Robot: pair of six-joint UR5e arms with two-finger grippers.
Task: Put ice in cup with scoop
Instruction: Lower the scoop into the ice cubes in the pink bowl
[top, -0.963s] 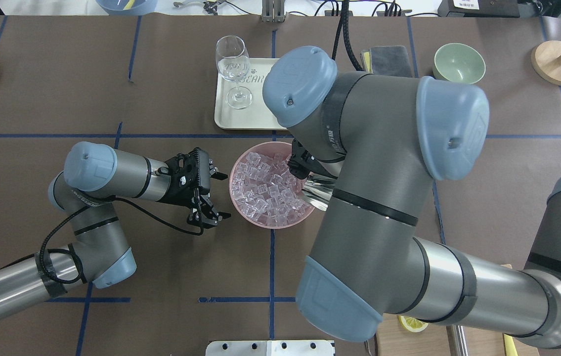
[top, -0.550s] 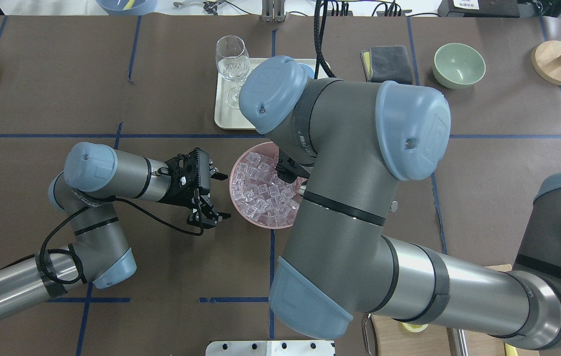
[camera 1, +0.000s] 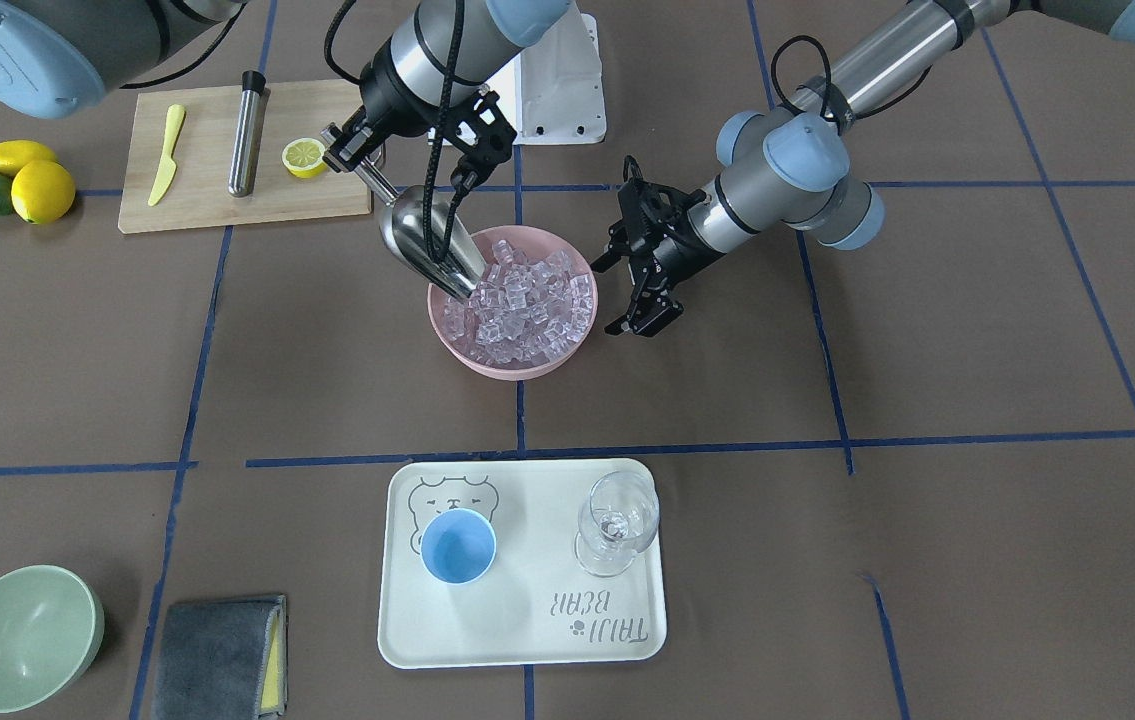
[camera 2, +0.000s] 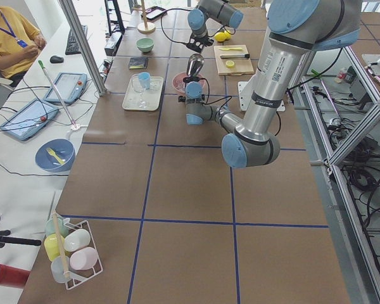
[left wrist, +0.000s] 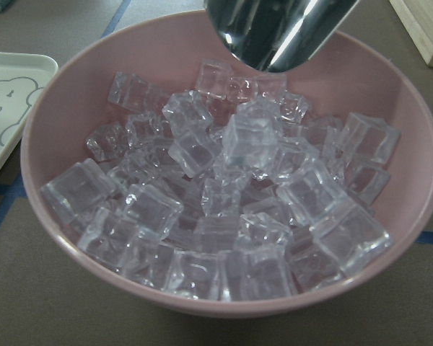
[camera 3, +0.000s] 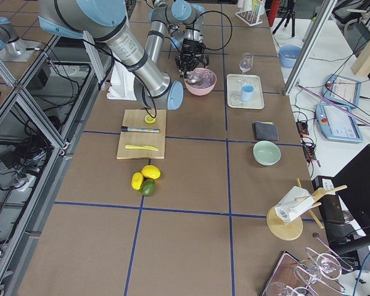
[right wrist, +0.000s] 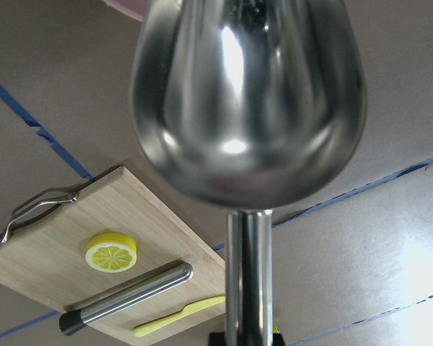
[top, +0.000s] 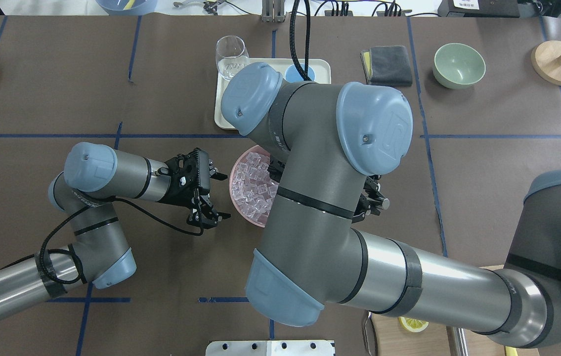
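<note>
1. The pink bowl sits about mid-table. A strip of bare tabletop runs between its rim and the tray toward the operators' edge. The cup stands on that tray next to the wine glass, well apart from the bowl.
2. The left gripper hangs just beside the bowl on the robot's left side. It's off the rim, fingers spread, nothing between them.
3. Overhead, the right arm covers the scoop and half the bowl. We get the scoop properly from the front and in the right wrist view. The left wrist view puts its lip right over the ice; we can't tell if it touches.
4. The right gripper is clamped on the scoop's rod handle off the bowl's right side, outside the rim, with the trough tilted down into the bowl. The cutting board lies behind, toward the robot's edge.
</note>
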